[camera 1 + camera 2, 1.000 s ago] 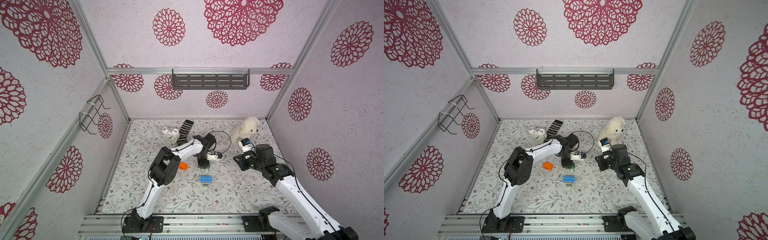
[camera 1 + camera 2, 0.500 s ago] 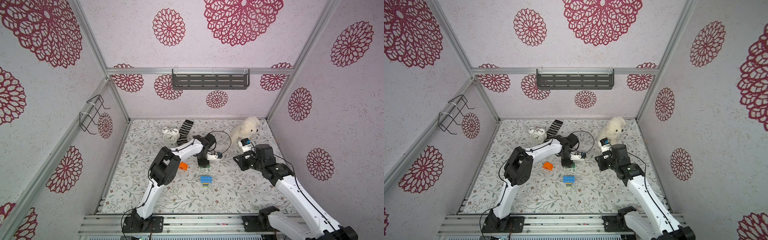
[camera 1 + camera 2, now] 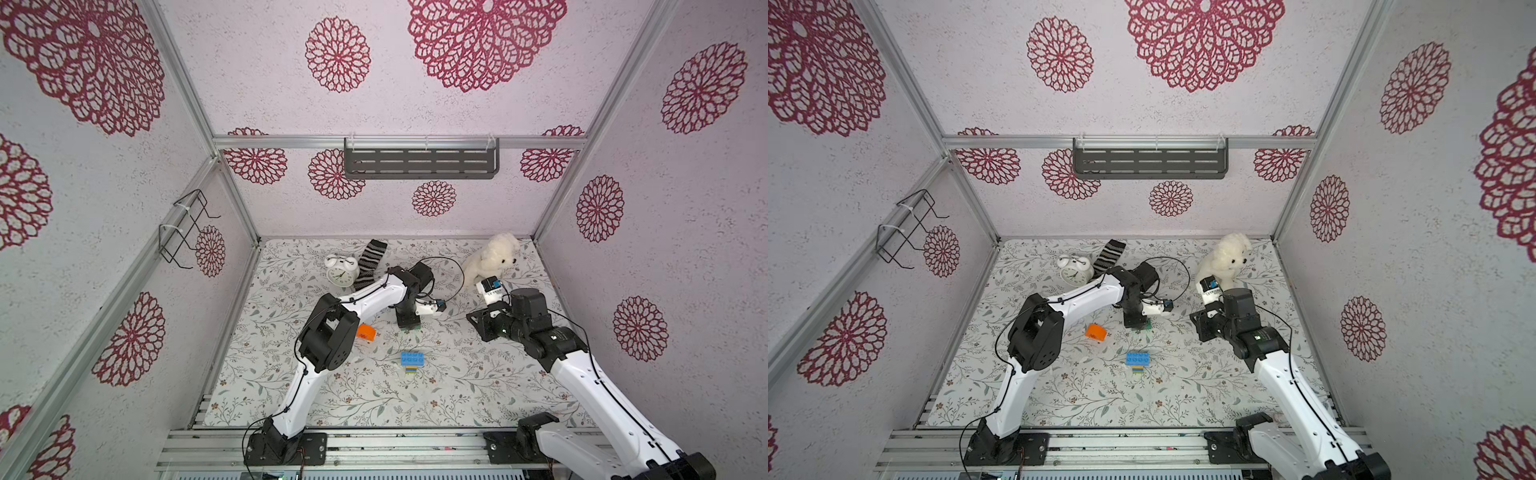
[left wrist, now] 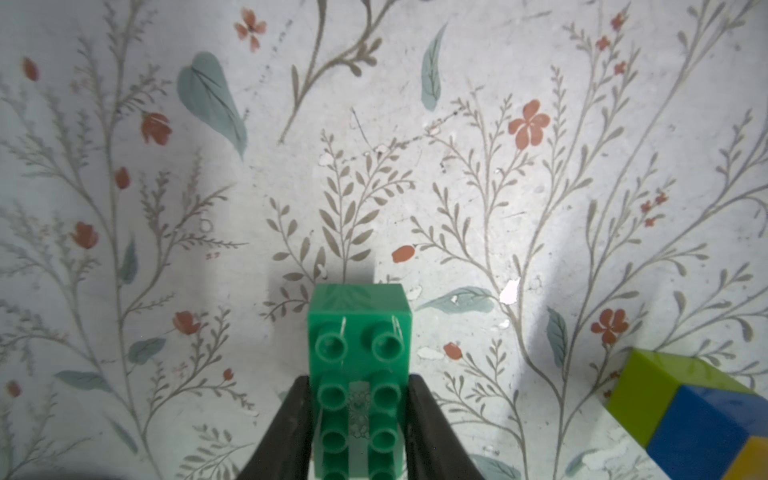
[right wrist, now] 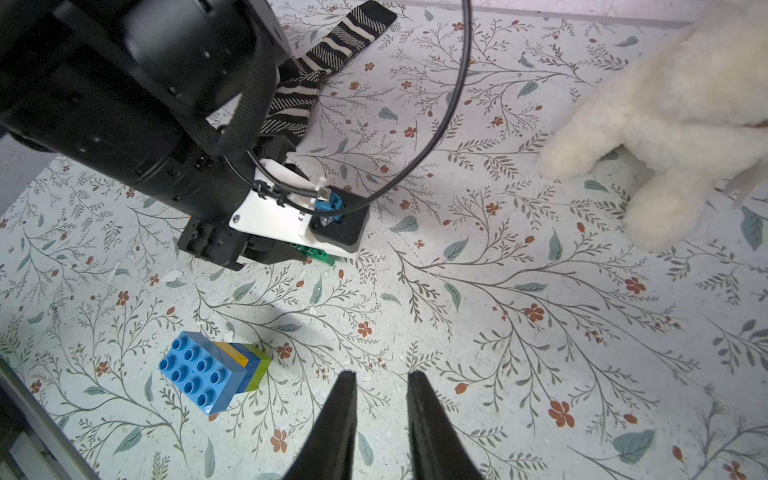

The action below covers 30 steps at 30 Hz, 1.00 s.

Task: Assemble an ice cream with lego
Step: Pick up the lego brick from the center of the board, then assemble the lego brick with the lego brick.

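My left gripper [image 4: 359,399] is shut on the dark green long brick [image 4: 359,361], which is held just above the floral mat with its studs facing the left wrist camera. In both top views this gripper [image 3: 409,326] [image 3: 1136,326] points down at mid mat. A joined stack [image 3: 412,360] [image 3: 1138,360] [image 5: 212,370] lies on its side in front of it: light-blue brick, then yellow, blue and lime. The orange half-round brick [image 3: 366,332] [image 3: 1095,332] lies loose by the left arm's elbow. My right gripper [image 5: 380,382] [image 3: 478,324] hovers to the right, slightly open and holding nothing.
A white alarm clock [image 3: 343,270] and a striped sock [image 3: 372,257] lie at the back of the mat. A white plush toy [image 3: 492,259] sits at the back right, close behind my right wrist. Walls enclose the mat on three sides.
The left gripper's jaws have closed onto the dark green brick. The left arm has shifted slightly up and toward the back, the right arm has not moved, and the other bricks lie where they were.
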Motion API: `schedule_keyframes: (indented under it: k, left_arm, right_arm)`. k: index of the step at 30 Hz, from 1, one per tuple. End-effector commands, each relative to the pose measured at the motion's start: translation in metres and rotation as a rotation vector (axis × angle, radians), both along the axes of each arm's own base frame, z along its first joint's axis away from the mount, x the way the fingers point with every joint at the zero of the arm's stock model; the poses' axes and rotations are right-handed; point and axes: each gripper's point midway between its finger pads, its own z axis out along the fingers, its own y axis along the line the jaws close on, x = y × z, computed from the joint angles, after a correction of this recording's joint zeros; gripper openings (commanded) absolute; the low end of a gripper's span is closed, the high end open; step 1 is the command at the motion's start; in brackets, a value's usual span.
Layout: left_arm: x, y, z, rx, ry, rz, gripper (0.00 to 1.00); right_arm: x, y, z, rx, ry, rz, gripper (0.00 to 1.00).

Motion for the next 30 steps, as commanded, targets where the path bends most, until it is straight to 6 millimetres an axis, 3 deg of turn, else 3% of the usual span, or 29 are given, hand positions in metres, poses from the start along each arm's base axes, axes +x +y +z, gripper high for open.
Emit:
schedule_keyframes:
  k: [1, 8, 14, 20, 21, 30]
  left_arm:
    - [0.001, -0.001, 0.048, -0.030, -0.066, 0.005, 0.22]
    - [-0.006, 0.007, 0.090, -0.055, -0.087, 0.038, 0.21]
    - [-0.033, 0.015, 0.116, -0.059, -0.050, 0.065, 0.21]
    - [-0.064, 0.018, 0.116, -0.028, -0.027, 0.059, 0.21]
    - [-0.069, 0.019, 0.130, -0.052, -0.045, 0.059, 0.21]
    - [-0.100, 0.012, 0.128, -0.057, -0.003, 0.021, 0.21]
  right_arm:
    - [0.003, -0.004, 0.003, -0.011, -0.027, -0.005, 0.26]
    - [0.004, -0.010, 0.001, -0.025, -0.023, -0.031, 0.26]
    - [0.005, -0.016, 0.001, -0.030, -0.023, -0.052, 0.26]
    - [0.007, -0.023, -0.001, -0.041, -0.021, -0.081, 0.26]
    - [0.008, -0.024, -0.001, -0.043, -0.021, -0.085, 0.26]
    - [0.009, -0.028, -0.003, -0.047, -0.019, -0.097, 0.26]
